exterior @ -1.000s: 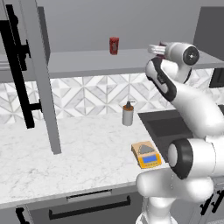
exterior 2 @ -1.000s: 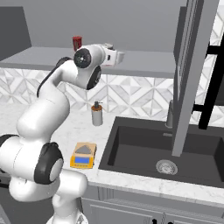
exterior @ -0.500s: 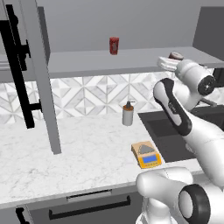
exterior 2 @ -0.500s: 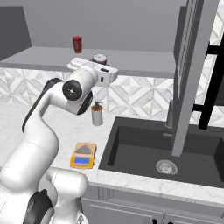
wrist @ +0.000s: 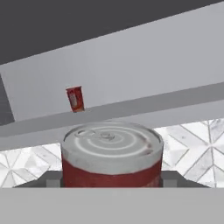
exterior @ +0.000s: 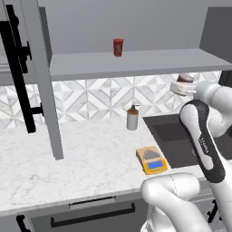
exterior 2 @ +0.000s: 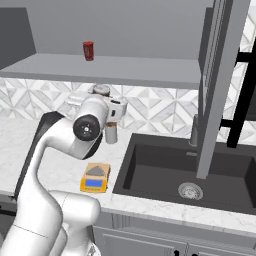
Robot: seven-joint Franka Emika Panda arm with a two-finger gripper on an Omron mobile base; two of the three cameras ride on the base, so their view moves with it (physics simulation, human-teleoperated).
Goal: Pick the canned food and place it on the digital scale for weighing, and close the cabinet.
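Note:
The canned food, a squat dark red tin with a silvery ringed top, sits between my gripper's fingers, which are shut on it. From the base views the canned food hangs in my gripper just below the cabinet shelf, in front of the tiled wall. The yellow-orange digital scale lies on the marble counter, well below the can. The grey cabinet stands open, its doors swung out.
A slim bright red can stands on the shelf. A soap dispenser stands at the backsplash behind the scale. The dark sink with its faucet lies right of the scale.
The arm has swung down and away from the shelf, carrying the canned food from shelf height to just below the shelf edge. The doors and the scale have not moved.

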